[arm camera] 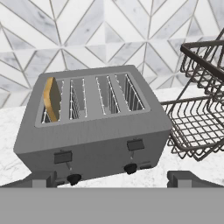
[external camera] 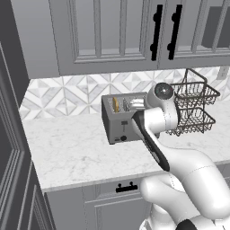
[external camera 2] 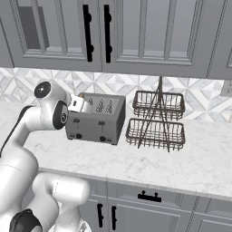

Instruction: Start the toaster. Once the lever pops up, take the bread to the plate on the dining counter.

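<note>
Upright, bread (arm camera: 52,99) stands edge-on in toaster (arm camera: 94,131) leftmost slot; gripper (arm camera: 113,178) wide open, empty.

The toaster (external camera 2: 96,118), a boxy grey unit, stands on the white marble-look tabletop (external camera 2: 149,165) against the patterned tile backsplash (external camera 2: 122,86). Its front face carries two black levers and two black knobs; the left lever (external camera 2: 76,121) sits near the top of its slot. A two-tier wire basket rack (external camera 2: 157,120) stands just beside the toaster on its right. The white arm (external camera 2: 38,118) reaches in from the left, its wrist overlapping the toaster's left top corner. Grey cabinets with black handles (external camera 2: 97,31) hang above.
</note>
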Robot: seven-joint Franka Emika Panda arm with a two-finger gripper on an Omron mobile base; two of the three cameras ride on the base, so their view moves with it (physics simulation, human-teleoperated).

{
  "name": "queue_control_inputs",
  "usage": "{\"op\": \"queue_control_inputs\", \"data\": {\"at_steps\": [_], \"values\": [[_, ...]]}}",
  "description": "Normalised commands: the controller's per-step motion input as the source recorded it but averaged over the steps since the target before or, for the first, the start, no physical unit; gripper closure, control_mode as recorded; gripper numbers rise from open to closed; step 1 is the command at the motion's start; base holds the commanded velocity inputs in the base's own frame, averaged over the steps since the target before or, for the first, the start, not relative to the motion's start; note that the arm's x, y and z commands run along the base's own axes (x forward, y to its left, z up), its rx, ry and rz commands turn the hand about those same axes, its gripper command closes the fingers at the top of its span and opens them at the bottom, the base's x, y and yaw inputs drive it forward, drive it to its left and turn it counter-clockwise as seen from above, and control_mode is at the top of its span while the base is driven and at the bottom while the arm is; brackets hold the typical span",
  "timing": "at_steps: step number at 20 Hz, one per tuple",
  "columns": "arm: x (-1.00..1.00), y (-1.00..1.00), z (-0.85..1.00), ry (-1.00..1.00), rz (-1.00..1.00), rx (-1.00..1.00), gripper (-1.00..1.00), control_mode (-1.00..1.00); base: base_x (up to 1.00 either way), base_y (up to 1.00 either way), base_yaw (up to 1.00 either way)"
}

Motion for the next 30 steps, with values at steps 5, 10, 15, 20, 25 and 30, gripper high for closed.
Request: {"op": "queue_control_inputs", "data": {"at_steps": [5,10,15,20,25,30], "values": [[0.0,0.0,0.0,0.0,0.0,0.0,-1.0,-1.0,0.0,0.0,0.0],[0.0,0.0,0.0,0.0,0.0,0.0,-1.0,-1.0,0.0,0.0,0.0],[0.0,0.0,0.0,0.0,0.0,0.0,-1.0,-1.0,0.0,0.0,0.0],[0.0,0.0,0.0,0.0,0.0,0.0,-1.0,-1.0,0.0,0.0,0.0],[0.0,0.0,0.0,0.0,0.0,0.0,-1.0,-1.0,0.0,0.0,0.0],[0.0,0.0,0.0,0.0,0.0,0.0,-1.0,-1.0,0.0,0.0,0.0]]}}
